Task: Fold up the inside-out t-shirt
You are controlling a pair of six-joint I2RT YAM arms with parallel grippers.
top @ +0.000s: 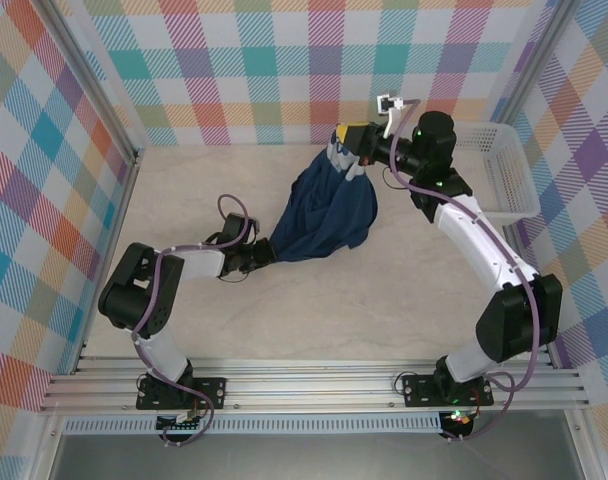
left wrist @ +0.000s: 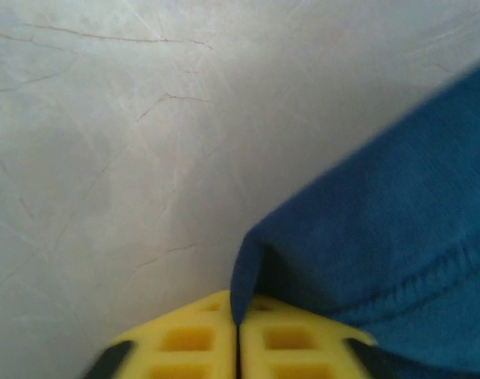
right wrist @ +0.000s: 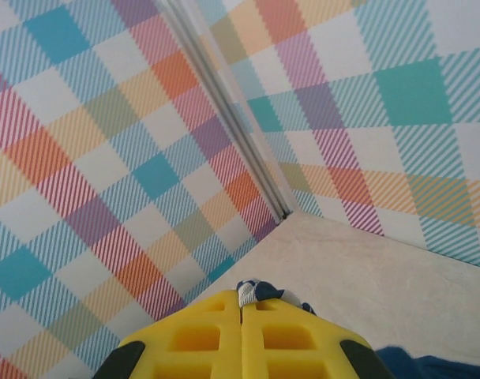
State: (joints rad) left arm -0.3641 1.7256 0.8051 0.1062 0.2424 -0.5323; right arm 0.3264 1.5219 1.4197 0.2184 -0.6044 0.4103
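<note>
where left tool (left wrist: 238, 320) and right tool (right wrist: 241, 309) clamp the t-shirt (top: 324, 215), bunching hides its shape.

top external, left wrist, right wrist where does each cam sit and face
Top external: above, behind the arms, looking down on the table; both arms show.
Left wrist: low over the table, facing the t-shirt gripped in the left pincer.
Right wrist: raised, facing the plaid wall corner; right pincer shut on the t-shirt.
Shared: all see the t-shirt.

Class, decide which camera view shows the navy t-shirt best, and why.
Top external: it shows the whole bunched t-shirt. The left wrist view catches a hemmed corner pinched in the left pincer; the right wrist view, a tuft in the right pincer.
</note>
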